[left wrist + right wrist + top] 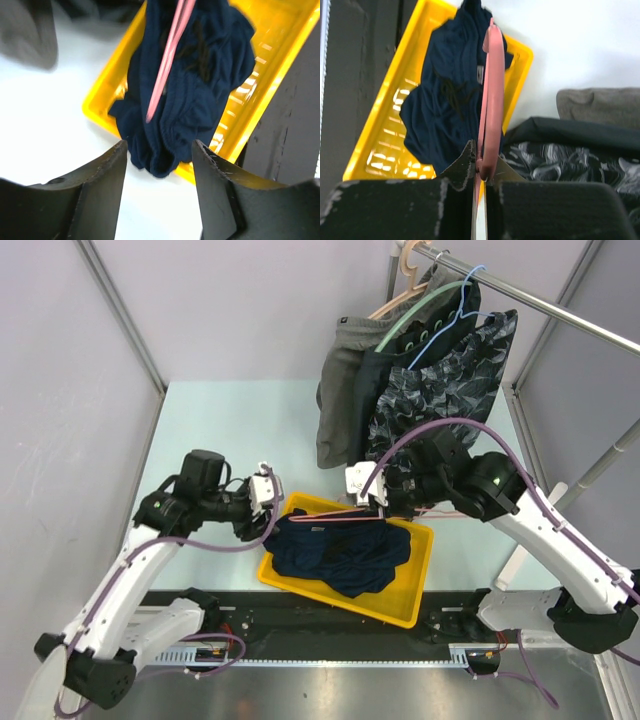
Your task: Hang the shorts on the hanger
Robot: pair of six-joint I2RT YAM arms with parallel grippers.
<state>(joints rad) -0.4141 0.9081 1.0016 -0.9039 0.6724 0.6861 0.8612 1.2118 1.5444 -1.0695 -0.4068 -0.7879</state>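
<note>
The dark navy shorts lie crumpled in a yellow tray, one end hanging over its left rim. They also show in the left wrist view and the right wrist view. My right gripper is shut on the pink-red hanger and holds it level over the shorts, pointing left. The hanger also shows in the right wrist view and the left wrist view. My left gripper is open and empty, just left of the tray and above the table.
Grey shorts and black-grey patterned shorts hang on a rail at the back right, on tan and blue hangers. They hang right behind my right arm. Frame posts stand at the table's sides.
</note>
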